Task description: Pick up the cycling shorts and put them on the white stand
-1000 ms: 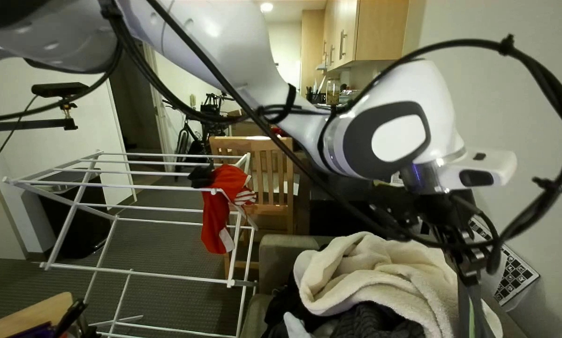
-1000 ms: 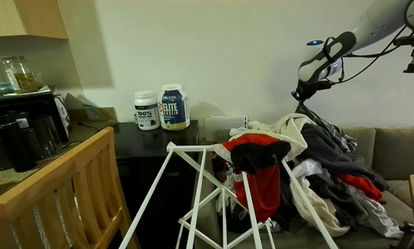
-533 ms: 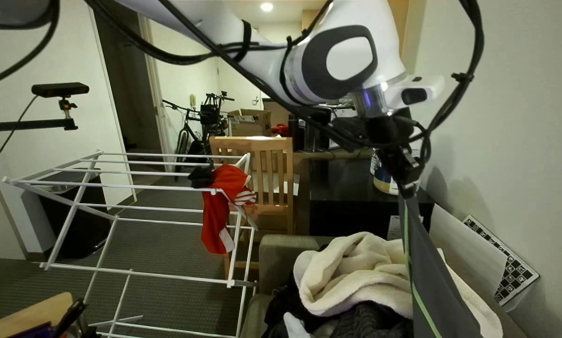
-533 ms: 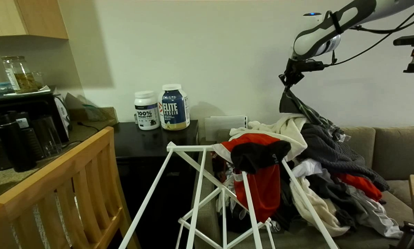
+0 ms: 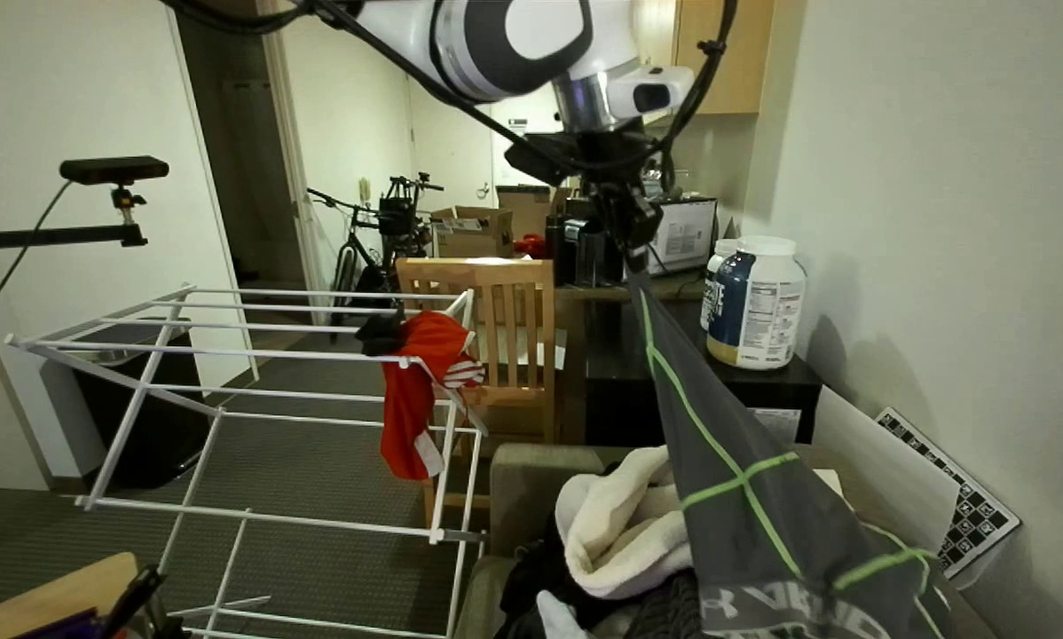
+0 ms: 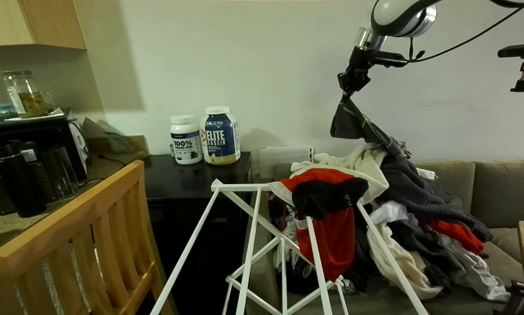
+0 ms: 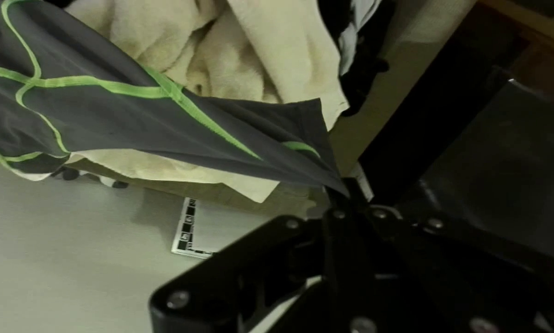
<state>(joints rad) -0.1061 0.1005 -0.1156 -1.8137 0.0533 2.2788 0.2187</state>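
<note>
Grey, green-striped shorts (image 5: pixel 802 515) are pinched near one end by the gripper (image 5: pixel 635 260) and stretched downward from it, a cream blanket (image 7: pixel 277 55) partly hidden behind them. In both exterior views, the white rack (image 6: pixel 240 187), draped with a red cloth (image 5: pixel 407 404), is seen lower than the gripper.

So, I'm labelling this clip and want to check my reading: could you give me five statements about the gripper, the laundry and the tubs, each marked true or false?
1. The gripper is shut on the gray cycling shorts. True.
2. A red garment hangs over the white drying rack. True.
3. The shorts hang over that rack too. False: the gripper holds them apart from it.
4. The Elite Casein tub stands beside a smaller white tub. True.
5. Both tubs stand on the couch. False: they stand on a black unit.
</note>
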